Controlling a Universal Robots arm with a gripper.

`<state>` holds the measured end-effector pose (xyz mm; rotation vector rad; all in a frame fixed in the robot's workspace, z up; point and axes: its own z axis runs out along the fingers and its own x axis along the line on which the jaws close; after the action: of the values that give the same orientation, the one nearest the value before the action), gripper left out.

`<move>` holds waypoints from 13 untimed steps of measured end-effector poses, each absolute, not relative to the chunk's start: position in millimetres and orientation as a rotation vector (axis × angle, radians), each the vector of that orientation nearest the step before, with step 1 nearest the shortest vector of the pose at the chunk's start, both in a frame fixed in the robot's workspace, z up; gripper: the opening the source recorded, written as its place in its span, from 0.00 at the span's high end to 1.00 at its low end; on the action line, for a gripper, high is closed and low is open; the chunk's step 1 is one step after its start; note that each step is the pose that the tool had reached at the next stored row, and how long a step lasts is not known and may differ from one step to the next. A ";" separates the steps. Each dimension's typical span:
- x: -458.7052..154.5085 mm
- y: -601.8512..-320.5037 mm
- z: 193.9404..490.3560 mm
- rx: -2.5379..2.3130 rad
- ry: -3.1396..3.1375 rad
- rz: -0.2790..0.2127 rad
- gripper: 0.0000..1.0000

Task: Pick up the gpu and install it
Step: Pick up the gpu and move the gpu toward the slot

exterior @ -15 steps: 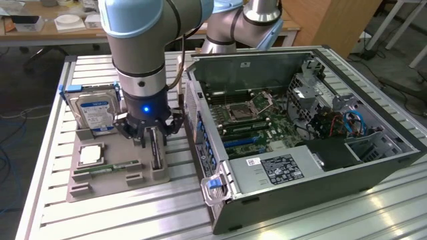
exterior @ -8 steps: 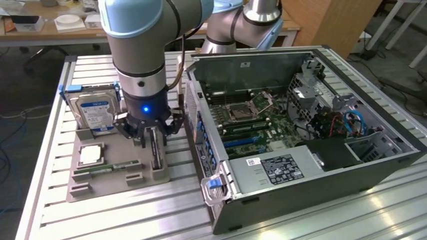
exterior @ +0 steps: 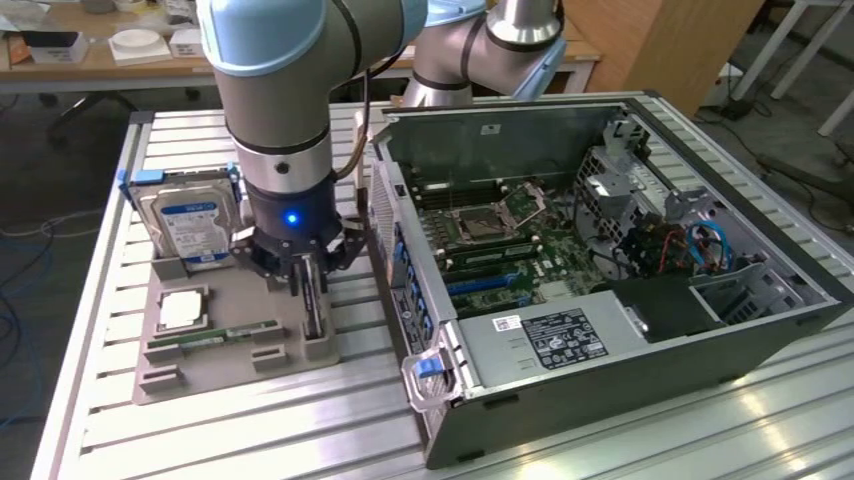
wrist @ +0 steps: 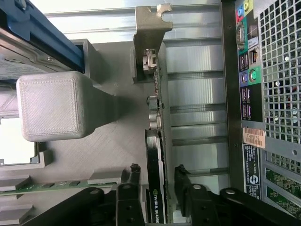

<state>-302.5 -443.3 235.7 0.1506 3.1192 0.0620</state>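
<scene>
slatted aluminium table (exterior: 200, 440) carries a grey fixture tray (exterior: 214, 350). the gpu (wrist: 156, 197) stands on edge in its slot, so both flat faces can be pinched. the end effector (wrist: 156, 173) straddles the card, fingers (wrist: 134, 174) wide, a sliver off each face. in the exterior view the open computer case (exterior: 601, 340) crowds in at three o'clock, so i judge the free room is straight up.

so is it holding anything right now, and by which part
Nothing yet, it seems: the jaws of the gripper straddle the upper edge of the gpu, upright in its grey holder, a slim gap on each side.
</scene>
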 end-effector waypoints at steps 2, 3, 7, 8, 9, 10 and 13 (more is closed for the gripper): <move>-302.5 -443.3 235.8 0.151 3.119 0.062 0.67; -302.6 -443.3 235.8 0.150 3.120 0.062 0.67; -302.5 -443.3 235.8 0.151 3.119 0.062 0.74; -302.5 -443.3 235.8 0.151 3.119 0.062 0.74; -302.5 -443.3 235.8 0.151 3.119 0.062 0.74; -302.5 -443.3 235.8 0.151 3.119 0.062 0.74; -302.5 -443.3 235.8 0.151 3.119 0.062 0.74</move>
<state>-302.5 -443.3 235.8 0.1506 3.1193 0.0620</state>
